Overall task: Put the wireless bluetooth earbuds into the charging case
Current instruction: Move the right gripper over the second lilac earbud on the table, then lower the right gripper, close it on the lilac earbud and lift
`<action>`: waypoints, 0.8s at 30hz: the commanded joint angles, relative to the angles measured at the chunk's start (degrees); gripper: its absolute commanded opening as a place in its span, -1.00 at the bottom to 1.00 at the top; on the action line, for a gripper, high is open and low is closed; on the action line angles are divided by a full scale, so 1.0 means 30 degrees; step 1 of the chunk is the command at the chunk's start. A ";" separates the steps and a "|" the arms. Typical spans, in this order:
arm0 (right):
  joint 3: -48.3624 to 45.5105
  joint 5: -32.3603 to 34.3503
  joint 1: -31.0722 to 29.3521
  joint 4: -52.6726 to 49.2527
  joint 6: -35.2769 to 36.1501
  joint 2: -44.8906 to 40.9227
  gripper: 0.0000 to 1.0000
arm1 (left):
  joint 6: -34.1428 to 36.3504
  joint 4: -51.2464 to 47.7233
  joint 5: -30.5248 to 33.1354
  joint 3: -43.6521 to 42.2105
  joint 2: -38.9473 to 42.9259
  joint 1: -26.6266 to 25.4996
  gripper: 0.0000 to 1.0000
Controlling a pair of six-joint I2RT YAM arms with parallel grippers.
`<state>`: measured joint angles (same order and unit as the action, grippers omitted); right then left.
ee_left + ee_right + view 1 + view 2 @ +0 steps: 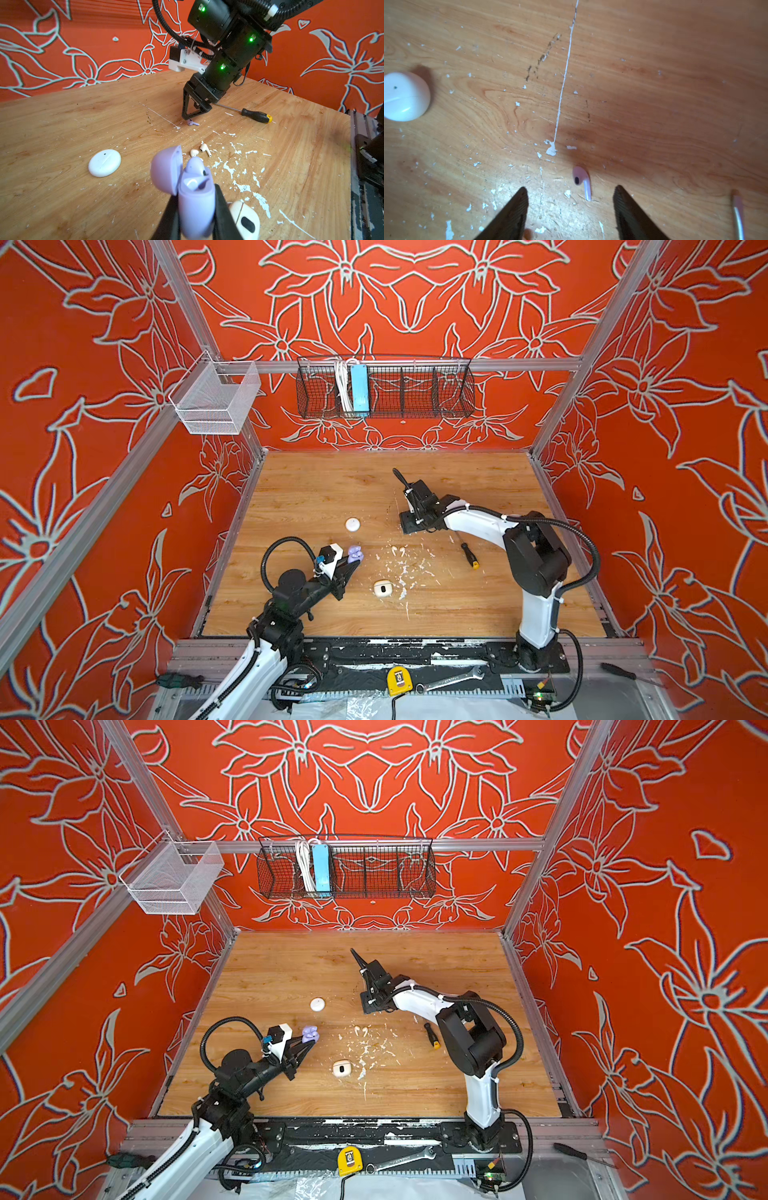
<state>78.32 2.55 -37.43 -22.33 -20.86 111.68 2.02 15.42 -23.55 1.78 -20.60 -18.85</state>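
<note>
My left gripper (195,194) is shut on the body of a lavender charging case (196,204), held above the table with its lid open; both top views show the case (354,553) (309,1033). One lavender earbud (195,166) stands in the case. A second lavender earbud (192,123) (581,180) lies on the wood. My right gripper (571,189) (187,117) hangs open just over it, the earbud lying slightly ahead of the fingertips and untouched. Two white earbuds (204,148) (399,549) lie loose mid-table.
A closed round white case (353,524) (105,163) lies at the left. A cream case with a black oval (382,588) (245,220) lies near the front. A yellow-tipped screwdriver (469,553) (255,116) lies under the right arm. White paint flecks (405,572) dot the wood.
</note>
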 commanded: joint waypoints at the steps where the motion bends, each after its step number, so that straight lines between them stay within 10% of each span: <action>1: 0.0328 0.0292 -0.0004 -0.1267 0.0157 0.0723 0.18 | -0.0176 0.0240 0.0171 0.0051 0.0744 -0.0044 -1.00; 24: 0.1634 0.0308 0.0143 -0.1987 0.0392 0.2625 -0.30 | -0.0073 -0.0882 -0.0004 0.0482 0.1472 -0.0044 -1.00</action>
<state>82.15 2.72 -37.28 -26.39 -19.55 117.78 1.52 13.39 -23.16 1.80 -17.04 -18.85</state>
